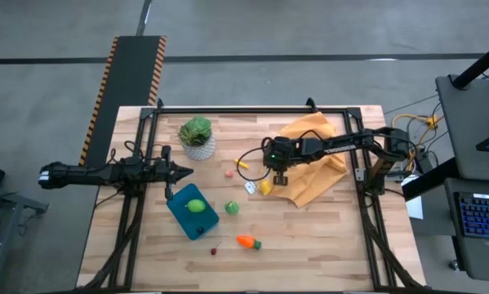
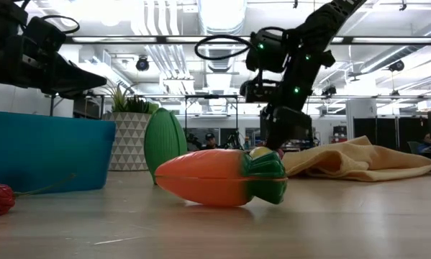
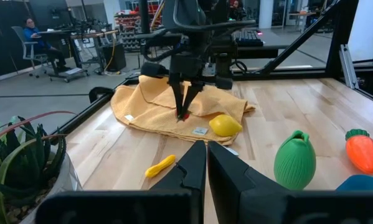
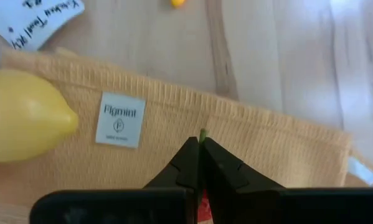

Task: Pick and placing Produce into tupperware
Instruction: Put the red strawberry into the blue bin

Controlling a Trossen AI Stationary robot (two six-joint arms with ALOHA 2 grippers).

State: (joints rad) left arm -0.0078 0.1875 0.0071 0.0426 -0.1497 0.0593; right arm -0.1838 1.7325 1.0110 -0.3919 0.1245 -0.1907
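Observation:
My right gripper (image 1: pixel 278 178) hangs over the near-left edge of the orange cloth (image 1: pixel 313 159), shut on a small red piece of produce with a green stem (image 3: pixel 184 116). A yellow lemon (image 4: pixel 21 115) lies just beside it. The teal tupperware (image 1: pixel 187 224) holds a yellow-green fruit (image 1: pixel 196 206). A green fruit (image 1: pixel 231 207), a carrot (image 1: pixel 248 242) and a red cherry (image 1: pixel 215 250) lie on the table near it. My left gripper (image 3: pixel 206 155) waits shut at the table's left. My right gripper pinches the small red piece between its two fingertips. Red flesh (image 4: pixel 203 204) shows in the slit between the fingers, and the green stem tip (image 4: pixel 202 132) sticks out past them. The fingers slant down from the table's right, just above the cloth.
A potted plant (image 1: pixel 197 135) stands at the far left. A small yellow piece (image 1: pixel 242 164) and a small red piece (image 1: pixel 229 172) lie left of the cloth, with a white paper tag (image 1: pixel 250 187) by the lemon. Bare wood lies at the near right.

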